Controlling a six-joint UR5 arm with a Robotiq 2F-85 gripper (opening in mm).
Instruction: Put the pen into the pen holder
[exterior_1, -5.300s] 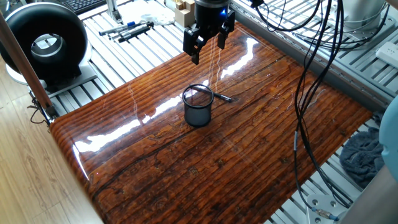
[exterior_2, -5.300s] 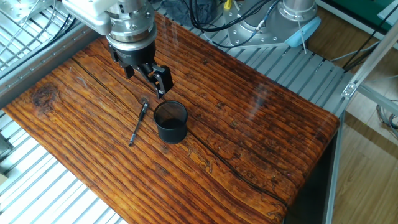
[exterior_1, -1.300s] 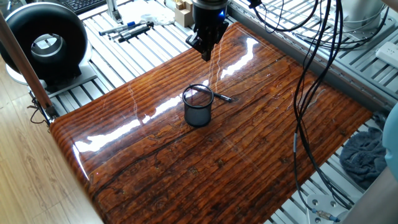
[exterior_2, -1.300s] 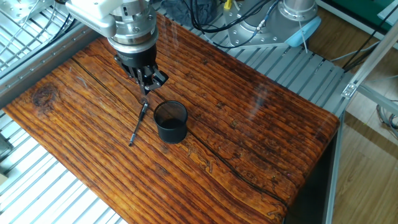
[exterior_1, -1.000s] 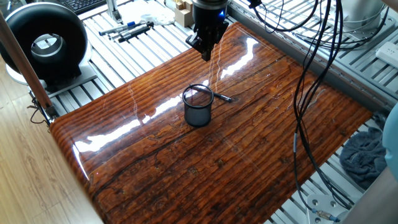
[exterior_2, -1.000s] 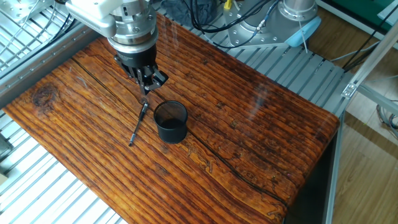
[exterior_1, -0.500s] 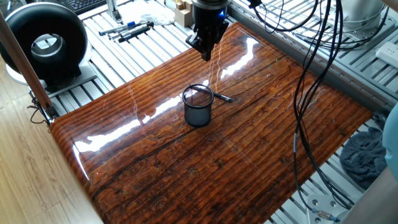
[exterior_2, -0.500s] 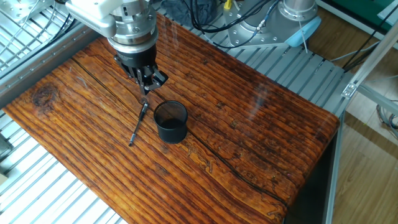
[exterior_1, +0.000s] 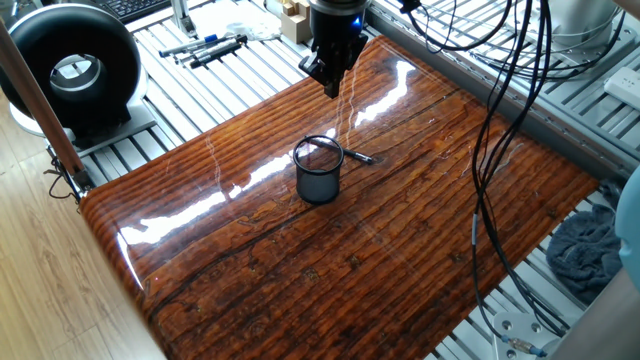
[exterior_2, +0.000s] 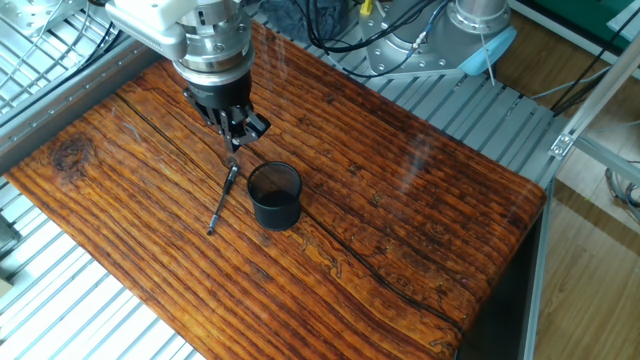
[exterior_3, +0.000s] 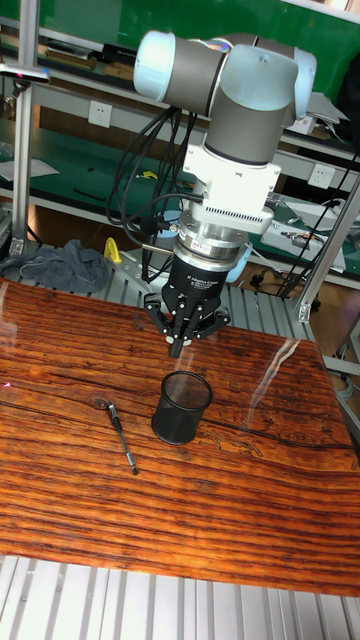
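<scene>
Since the earliest pictures the claw (exterior_2: 237, 133) has drawn its fingers together; over the last second nothing has shifted. It hangs above the wooden table (exterior_2: 420, 210) with the fingertips pinched to a narrow point and nothing between them, so it reads as closed and empty.

Just below and slightly forward of the claw's tips in the other fixed view lies the pen (exterior_2: 222, 198), flat on the wood, its near end almost under the fingers and its length running away from them. The pen holder (exterior_2: 274, 195) stands upright right beside the pen, on the claw's far side from the pen's tail; in the tall fixed view it sits directly beneath the claw, with the pen (exterior_3: 122, 435) off to one side of the holder (exterior_3: 181, 405).

My judgement is that the step in hand is the approach before the grasp. The next move calls for opening the fingers, lining them across the pen's shaft, and descending without knocking the holder.
</scene>
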